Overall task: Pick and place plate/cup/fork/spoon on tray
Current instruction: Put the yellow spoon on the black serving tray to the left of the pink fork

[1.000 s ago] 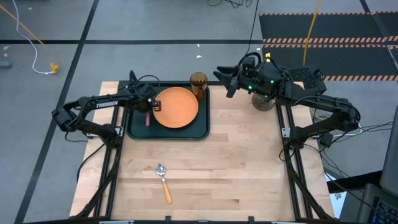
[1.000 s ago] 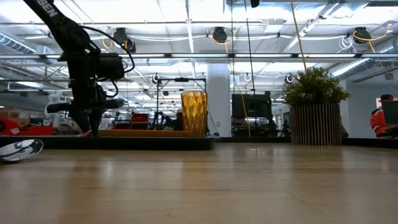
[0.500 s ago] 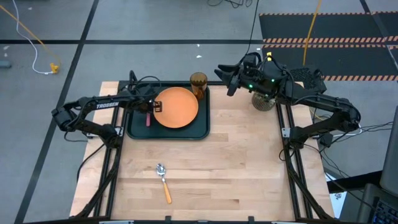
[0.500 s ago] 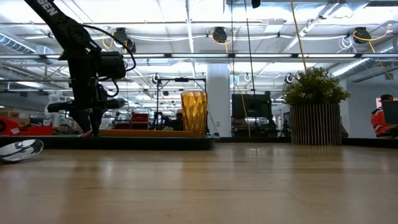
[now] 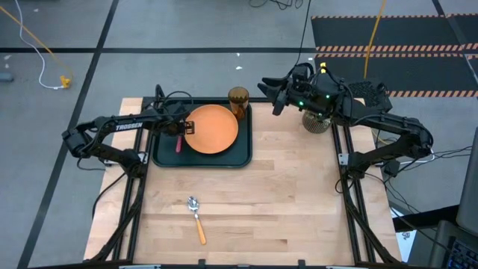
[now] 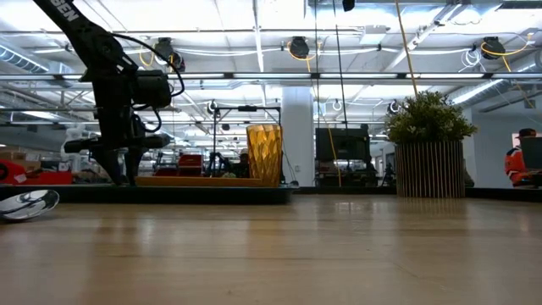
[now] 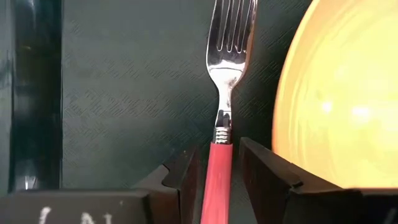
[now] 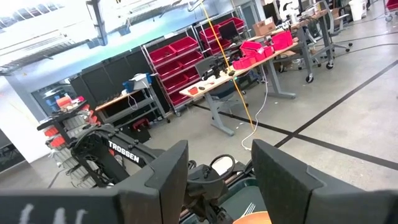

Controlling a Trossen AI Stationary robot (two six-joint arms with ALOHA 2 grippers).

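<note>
The fork [image 7: 225, 74] lies flat on the left part of the dark tray [image 5: 243, 153], its tines toward the tray's far rim. It lies beside the orange plate [image 5: 211, 128], which rests on the tray's middle. My left gripper [image 5: 179, 134] points down over the fork's red handle [image 7: 216, 180], slightly open, with one finger on either side and a narrow gap showing. The amber cup [image 5: 238, 99] stands upright in the tray's far right corner. The spoon [image 5: 196, 217] lies on the bare table near the front, bowl toward the tray. My right gripper [image 5: 270, 96] hovers open and empty beyond the cup.
A potted plant [image 5: 317, 119] in a slatted pot stands at the table's far right, under my right arm. The wooden table between the tray and the spoon, and to the right, holds nothing else. The tray's raised rim [image 6: 169, 193] hides the fork in the low view.
In the low view, the fork's red handle end showed just above the tray rim under my left gripper. It has now sunk out of sight behind the rim. Both arms have otherwise stayed in place.
</note>
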